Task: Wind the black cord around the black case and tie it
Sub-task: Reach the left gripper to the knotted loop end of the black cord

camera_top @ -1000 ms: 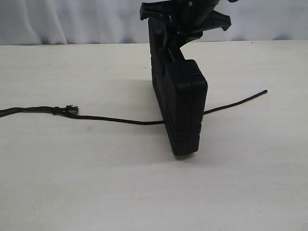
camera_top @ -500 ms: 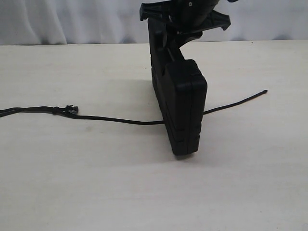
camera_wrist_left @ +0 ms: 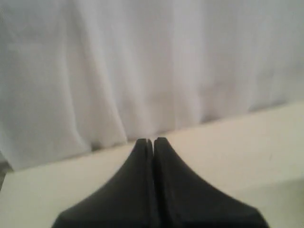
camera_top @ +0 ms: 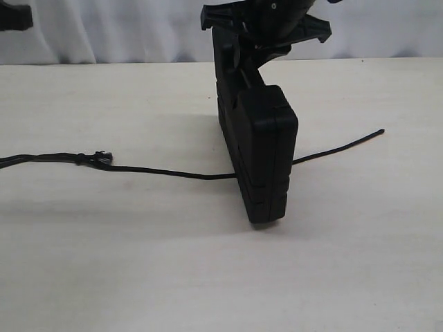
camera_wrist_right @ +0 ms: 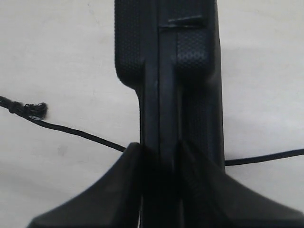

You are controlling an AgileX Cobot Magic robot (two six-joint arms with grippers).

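Observation:
The black case [camera_top: 259, 152] stands on its narrow edge in the middle of the table. My right gripper [camera_top: 242, 52] comes down from above and is shut on the case's upper end; in the right wrist view its fingers [camera_wrist_right: 128, 166] are close together, midway across the case [camera_wrist_right: 166, 71]. The black cord [camera_top: 173, 171] lies on the table and passes the foot of the case, with its knot [camera_top: 97, 158] to the left and its thin end [camera_top: 379, 131] to the right. My left gripper [camera_wrist_left: 153, 141] is shut on nothing, up in the air facing the curtain.
A white curtain [camera_top: 104, 31] hangs behind the table's far edge [camera_top: 104, 63]. A dark part of my left arm [camera_top: 15, 15] shows at the exterior view's top left corner. The cord runs off the left edge [camera_top: 5, 162] of that view.
A dark part of the left arm has come into the exterior view's top left corner. The case, cord and right gripper have not moved.

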